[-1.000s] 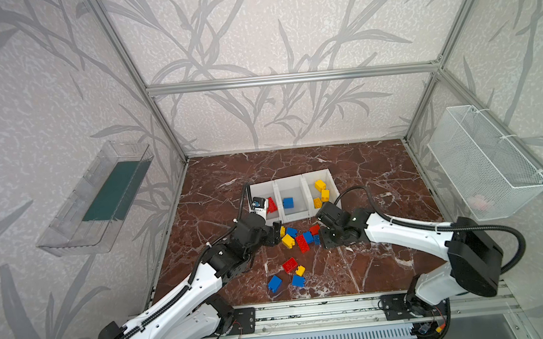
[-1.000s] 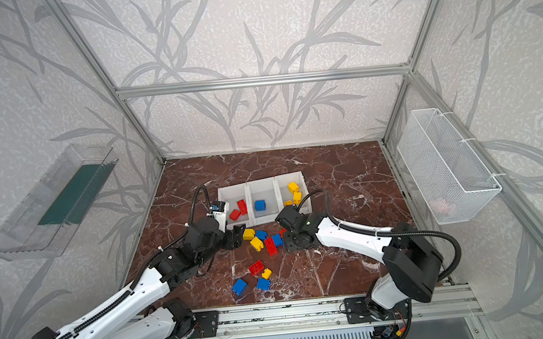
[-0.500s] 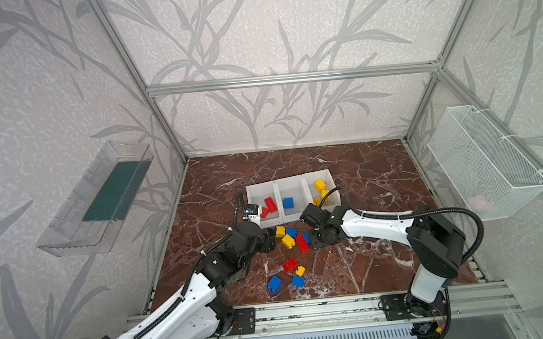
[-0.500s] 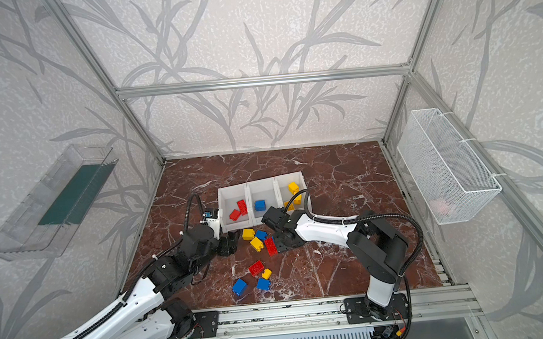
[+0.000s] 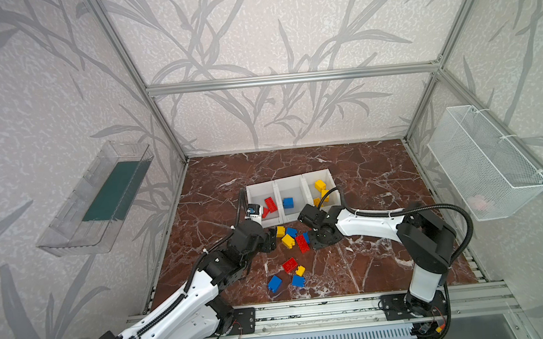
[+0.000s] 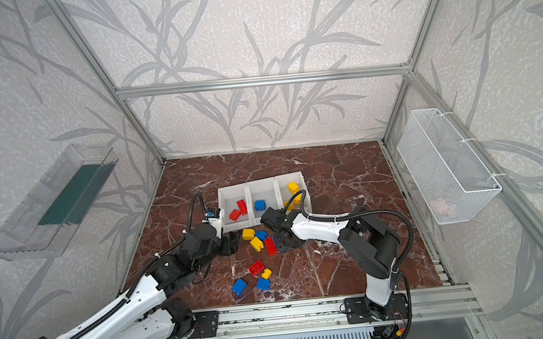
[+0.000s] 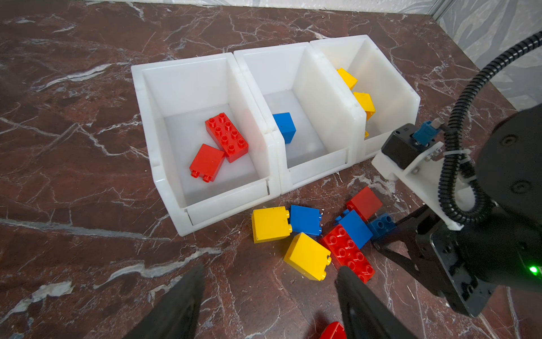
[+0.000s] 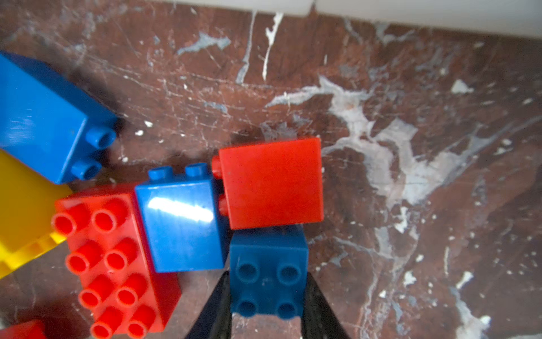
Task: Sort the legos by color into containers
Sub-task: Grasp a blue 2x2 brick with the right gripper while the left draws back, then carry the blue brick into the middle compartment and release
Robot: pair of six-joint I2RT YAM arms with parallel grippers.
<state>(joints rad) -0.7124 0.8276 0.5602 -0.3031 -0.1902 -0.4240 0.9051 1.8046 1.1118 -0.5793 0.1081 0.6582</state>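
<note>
Closure, right gripper: went from half spread a second ago to pinching the small blue brick, one finger flat on each side face, studs up. Also came down at the heap just in front of the bin row, about mid-bench. Not lifted yet, as far as can be told. Resting on the marble, touching the square red brick behind it, close beside the tall blue brick.

Retreat, left gripper: was just in front of the red bin a second ago. Now still raised, on the side of the heap toward the left edge of the bench, fingers spread wide, nothing between them. Two red bricks counted in that bin.

Meaning for the task: pick step still under way. Calls for a straight lift to clear the square red brick without dragging it, then a short move to the middle bin, already holding one blue brick. Risk: red neighbour tipping or riding up with the lift.

Left outside the bins: yellow, blue and red bricks in the heap, plus four more in a loose group toward the near edge. Roughly a third sorted, by count; left side free to take a yellow from the heap meanwhile.
</note>
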